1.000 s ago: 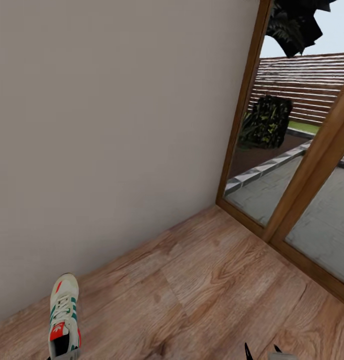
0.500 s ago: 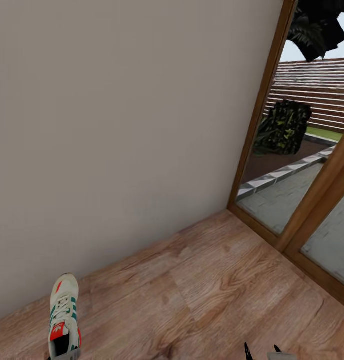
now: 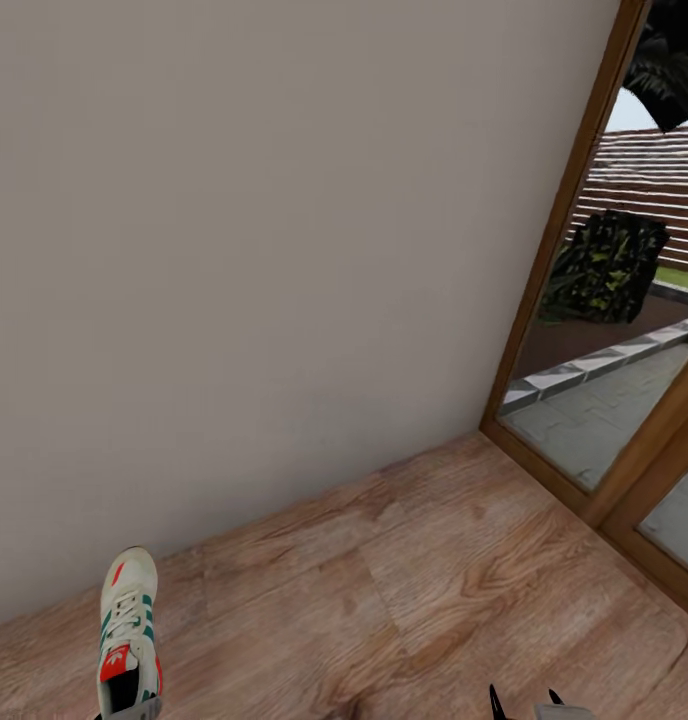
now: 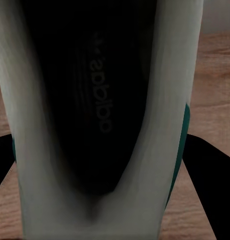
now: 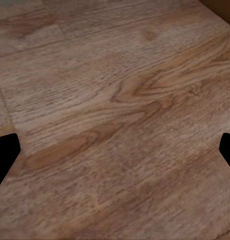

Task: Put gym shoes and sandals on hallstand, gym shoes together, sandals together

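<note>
At the near left of the head view, you are carrying one gym shoe point(image 3: 129, 635) off the corridor floor point(image 3: 414, 590), toe pointing toward the plain wall point(image 3: 244, 250). Your left gripper is gripping it at the heel collar, the dark inside point(image 4: 89, 100) filling its camera and the black fingers point(image 4: 207, 165) flanking the shoe. It is likely light, with a soft, yielding upper, so that collar rim looks the firmest hold. Your right gripper point(image 3: 526, 700) is hanging empty over bare planks, fingers spread apart.

One gym shoe point(image 3: 129, 634); two glazed door panels point(image 3: 604, 400)
</note>
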You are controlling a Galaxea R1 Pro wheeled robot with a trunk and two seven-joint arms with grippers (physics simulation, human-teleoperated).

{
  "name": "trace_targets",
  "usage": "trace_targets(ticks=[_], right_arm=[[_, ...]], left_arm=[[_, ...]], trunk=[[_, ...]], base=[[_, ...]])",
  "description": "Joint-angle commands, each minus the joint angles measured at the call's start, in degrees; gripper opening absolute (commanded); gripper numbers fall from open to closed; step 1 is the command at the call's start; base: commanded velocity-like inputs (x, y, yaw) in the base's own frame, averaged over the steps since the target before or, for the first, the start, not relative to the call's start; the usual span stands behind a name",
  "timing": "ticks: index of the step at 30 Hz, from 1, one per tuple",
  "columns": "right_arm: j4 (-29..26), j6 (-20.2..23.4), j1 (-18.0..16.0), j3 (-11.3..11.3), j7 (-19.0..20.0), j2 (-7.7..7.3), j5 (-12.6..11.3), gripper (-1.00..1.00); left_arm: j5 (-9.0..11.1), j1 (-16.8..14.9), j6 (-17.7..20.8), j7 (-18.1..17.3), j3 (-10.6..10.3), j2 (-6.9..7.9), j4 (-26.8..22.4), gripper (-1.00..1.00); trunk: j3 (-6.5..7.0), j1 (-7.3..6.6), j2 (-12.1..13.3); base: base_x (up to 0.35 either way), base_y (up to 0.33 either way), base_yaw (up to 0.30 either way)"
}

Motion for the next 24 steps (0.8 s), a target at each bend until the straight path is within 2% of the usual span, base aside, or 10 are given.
trace_targets(ticks=[1,24], right_arm=[[0.02,-0.15,-0.02,-0.12,-0.02,0.01,0.18,1.0],[0.1,-0.12,-0.02,-0.12,0.06,0.0,0.2,1.0]], left_arm=[[0.23,-0.04,-0.17,0.06,-0.09,0.0,0.05,-1.0],[0.23,-0.04,-0.26,0.06,-0.09,0.05,0.05,-1.0]], trunk=[[0.03,-0.01,-0.02],[1.64,-0.01,-0.02]], base=[[0.0,0.0,0.187],[0.0,0.0,0.191]])
